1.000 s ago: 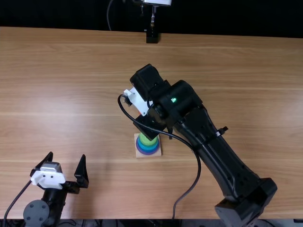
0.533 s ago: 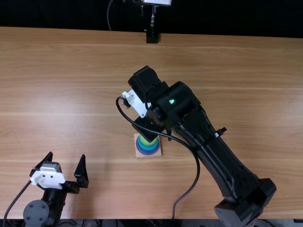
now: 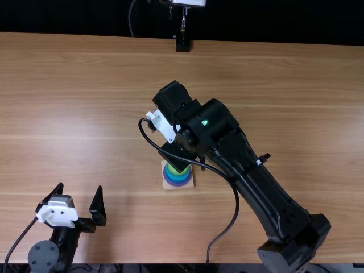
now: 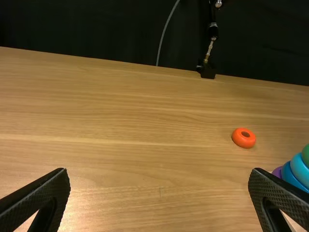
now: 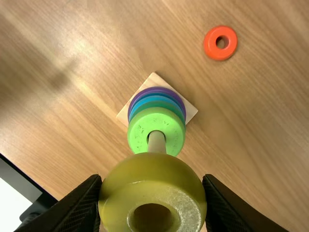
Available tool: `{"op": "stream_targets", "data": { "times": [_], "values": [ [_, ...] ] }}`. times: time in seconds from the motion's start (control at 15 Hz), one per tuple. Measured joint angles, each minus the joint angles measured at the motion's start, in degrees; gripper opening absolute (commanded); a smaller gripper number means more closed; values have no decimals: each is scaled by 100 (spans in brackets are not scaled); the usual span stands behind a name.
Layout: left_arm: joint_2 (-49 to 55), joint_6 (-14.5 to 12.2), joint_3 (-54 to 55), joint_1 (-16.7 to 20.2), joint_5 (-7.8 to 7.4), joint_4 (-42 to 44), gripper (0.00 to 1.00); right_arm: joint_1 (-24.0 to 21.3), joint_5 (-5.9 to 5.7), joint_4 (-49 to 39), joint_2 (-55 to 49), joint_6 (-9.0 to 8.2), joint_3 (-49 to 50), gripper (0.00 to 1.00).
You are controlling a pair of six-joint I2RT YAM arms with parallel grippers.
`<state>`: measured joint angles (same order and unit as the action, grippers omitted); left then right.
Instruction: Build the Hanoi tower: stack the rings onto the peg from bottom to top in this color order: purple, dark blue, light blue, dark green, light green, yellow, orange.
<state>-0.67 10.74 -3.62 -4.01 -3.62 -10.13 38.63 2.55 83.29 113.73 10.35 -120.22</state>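
Note:
In the top view my right gripper hangs just beyond the ring stack, partly covering it. The right wrist view shows my right gripper shut on the yellow ring, above the peg; whether the peg's tip is inside its hole I cannot tell. Around the peg sit the light green ring on top, with dark green, blue and purple edges beneath. The orange ring lies flat on the table apart from the base. At the near left, my left gripper is open and holds nothing.
The wooden base rests on the tabletop. My right arm slants across the table from the near right, with a loose cable beside it. A black stand is at the far edge.
The right gripper has shifted slightly left and toward the near edge in the top view. The left arm and the stack have stayed still.

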Motion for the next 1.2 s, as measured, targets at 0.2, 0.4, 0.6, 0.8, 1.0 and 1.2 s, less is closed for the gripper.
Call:
{"op": "stream_targets", "data": {
  "times": [0.2, 0.4, 0.6, 0.8, 1.0, 1.2],
  "values": [
    [0, 4, 0, 0, 0, -2, 100, 0, 0, -2, 0, 0, 4, 57],
    [0, -2, 0, -2, -2, -2, 100, 0, -2, -9, 0, 2, 4, 100],
    [-2, 2, 0, -2, 0, 0, 100, 0, -4, -35, 0, 4, 4, 100],
    [0, 2, 0, 0, 0, -2, 100, 0, -9, -170, 0, 2, -20, 100],
    [0, 0, 0, -2, 0, 2, 100, -2, -20, -343, 15, 4, -332, 100],
    [0, -2, 0, -2, -2, 0, 100, -9, -24, -352, 240, 17, -708, 100]
  ]
}}
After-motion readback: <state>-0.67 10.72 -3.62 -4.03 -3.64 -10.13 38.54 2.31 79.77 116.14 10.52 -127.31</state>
